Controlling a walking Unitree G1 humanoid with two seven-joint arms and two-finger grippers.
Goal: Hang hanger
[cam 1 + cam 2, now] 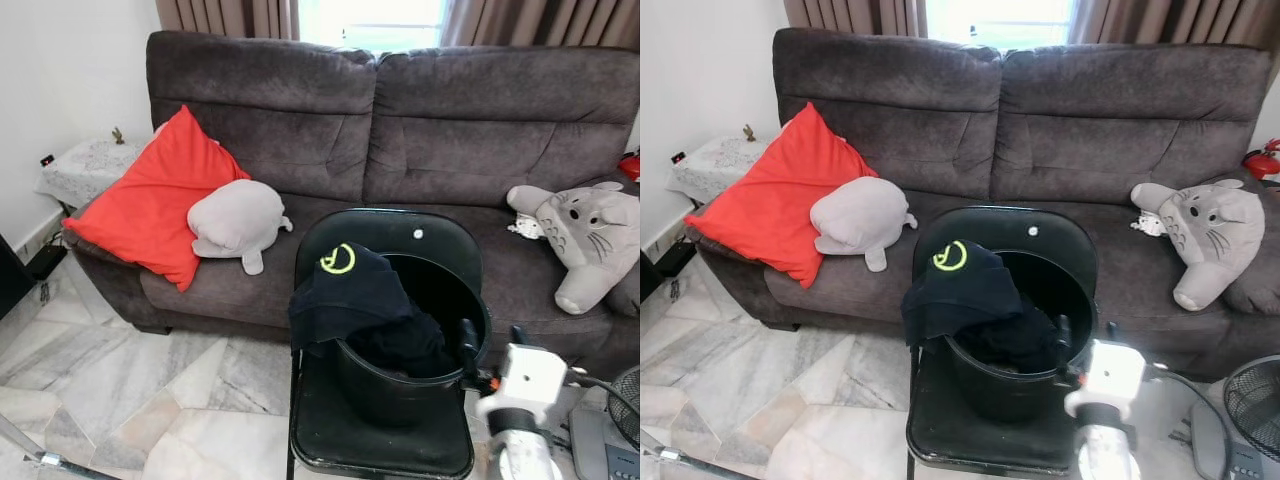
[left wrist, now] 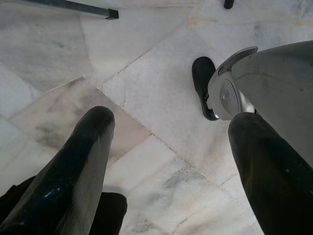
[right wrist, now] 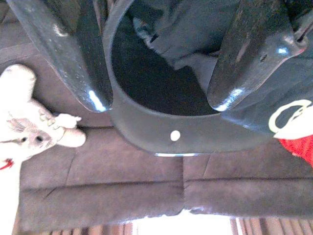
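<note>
A black bucket (image 1: pixel 400 392) stands on the seat of a black folding chair (image 1: pixel 385 445) in front of the grey sofa (image 1: pixel 400 130). Black clothing fills the bucket, and a black garment with a yellow-green logo (image 1: pixel 345 285) drapes over its left rim. My right gripper (image 1: pixel 492 345) hovers at the bucket's right rim, open, with nothing between its fingers. In the right wrist view its fingertips (image 3: pixel 95 100) straddle the bucket's mouth (image 3: pixel 146 73). My left gripper (image 2: pixel 171 122) hangs open over the marble floor (image 2: pixel 146 73).
On the sofa lie a red cushion (image 1: pixel 150 205), a grey plush (image 1: pixel 238 220) and a grey-white plush (image 1: pixel 590 235). A small side table (image 1: pixel 85 165) stands at the far left, a fan (image 1: pixel 1252 395) at the lower right. A metal bar (image 1: pixel 40 458) crosses the floor at lower left.
</note>
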